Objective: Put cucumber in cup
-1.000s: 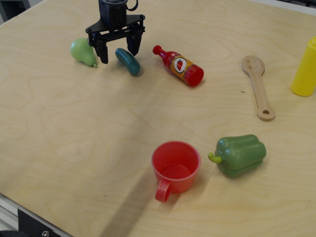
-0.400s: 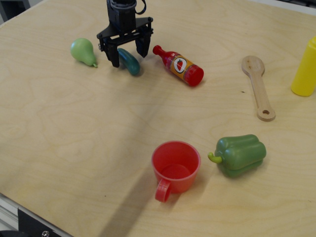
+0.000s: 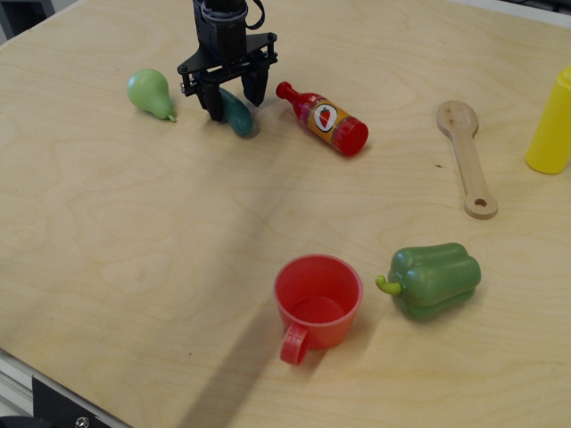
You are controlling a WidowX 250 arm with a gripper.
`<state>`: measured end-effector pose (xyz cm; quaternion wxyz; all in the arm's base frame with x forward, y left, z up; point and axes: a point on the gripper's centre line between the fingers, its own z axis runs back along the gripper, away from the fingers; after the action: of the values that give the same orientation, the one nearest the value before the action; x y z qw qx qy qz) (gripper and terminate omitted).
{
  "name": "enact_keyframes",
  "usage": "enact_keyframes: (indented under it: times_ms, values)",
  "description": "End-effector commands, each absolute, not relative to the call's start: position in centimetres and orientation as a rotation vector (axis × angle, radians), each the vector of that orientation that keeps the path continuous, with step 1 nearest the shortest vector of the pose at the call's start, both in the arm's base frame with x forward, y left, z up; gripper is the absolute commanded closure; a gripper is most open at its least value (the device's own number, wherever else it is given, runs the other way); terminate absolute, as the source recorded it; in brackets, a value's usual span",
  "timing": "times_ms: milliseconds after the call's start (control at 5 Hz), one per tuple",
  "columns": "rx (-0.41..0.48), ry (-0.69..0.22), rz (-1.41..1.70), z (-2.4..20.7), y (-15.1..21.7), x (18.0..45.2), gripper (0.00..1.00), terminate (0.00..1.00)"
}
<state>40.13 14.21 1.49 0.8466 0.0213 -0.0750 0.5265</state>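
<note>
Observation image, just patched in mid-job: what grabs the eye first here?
The black end effector at top left, its fingers straddling the dark teal cucumber on the table, between the light-green pear and the red sauce bottle. Then the empty red cup near the front edge, beside the green bell pepper.

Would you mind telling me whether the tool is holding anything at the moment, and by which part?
Nothing is clearly held yet. The tool straddles the upper end of the cucumber, which lies on the table; whether its fingers touch it cannot be told.
</note>
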Motion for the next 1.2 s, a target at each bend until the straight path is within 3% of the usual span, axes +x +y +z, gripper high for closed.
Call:
enact_keyframes:
  times_ms: [0,200,400,600,1000]
  values:
    - [0.055,-0.185,1.086,4.1,14.8,38.9,1.0,0.0]
    - [0.083,-0.188,1.08,5.1,14.7,37.8,1.0,0.0]
    - [0.136,-0.216,1.069,7.6,13.9,35.4,1.0,0.0]
    - [0.133,-0.212,0.996,9.6,12.7,32.8,1.0,0.0]
    - [0.04,-0.174,0.736,9.5,8.2,28.0,1.0,0.0]
